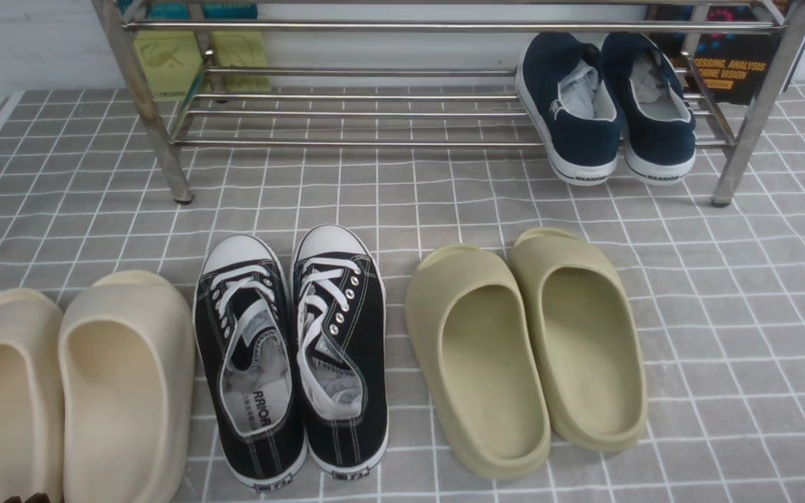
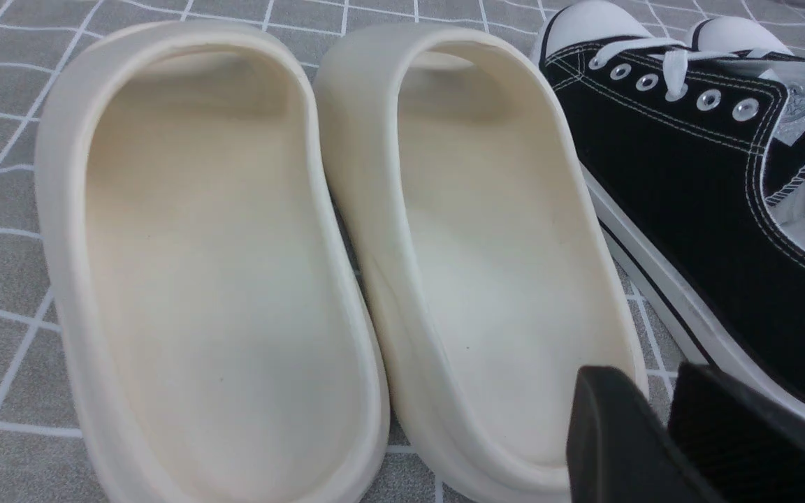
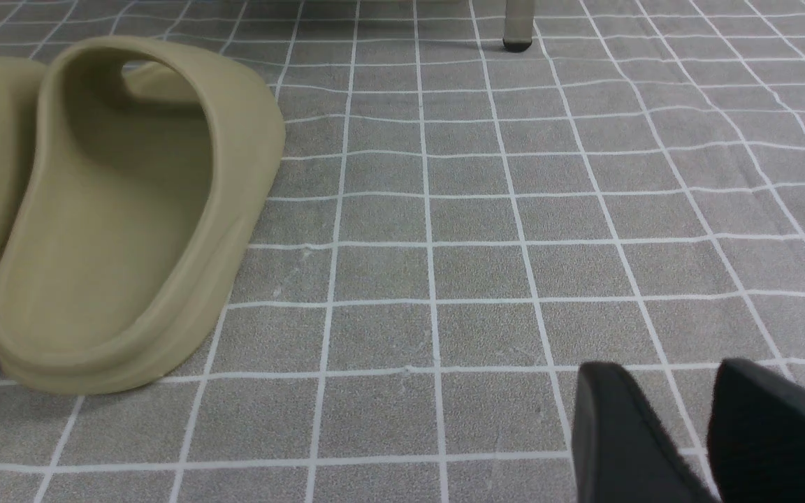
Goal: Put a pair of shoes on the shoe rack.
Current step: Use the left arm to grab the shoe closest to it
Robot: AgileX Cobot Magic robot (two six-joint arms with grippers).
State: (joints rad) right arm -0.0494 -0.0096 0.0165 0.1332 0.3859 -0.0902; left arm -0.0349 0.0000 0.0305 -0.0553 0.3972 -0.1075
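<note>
Desk [image 1: 724,314] under grey cloth with a white grid; white wall behind. Shoe rack [image 1: 374,28] stands at the back. Its lower shelf holds navy slip-ons [image 1: 605,105] at its right end. In front of the rack, on the cloth, from its left end rightward: beige slippers [image 1: 123,377], black lace-up sneakers [image 1: 256,363] with toes toward the rack, olive slippers [image 1: 476,363]. Left gripper [image 2: 654,391] and right gripper [image 3: 675,377]: both released, jaws apart, nothing held.

A dark book [image 1: 732,68] behind the shoe rack [image 1: 444,28] is showing orange letters "CESSING, ANALYSIS" and "CHINE VISION". In front of the shoe rack, the left black sneaker [image 1: 245,328] is showing "RRIOR" on its insole [image 1: 257,409].
</note>
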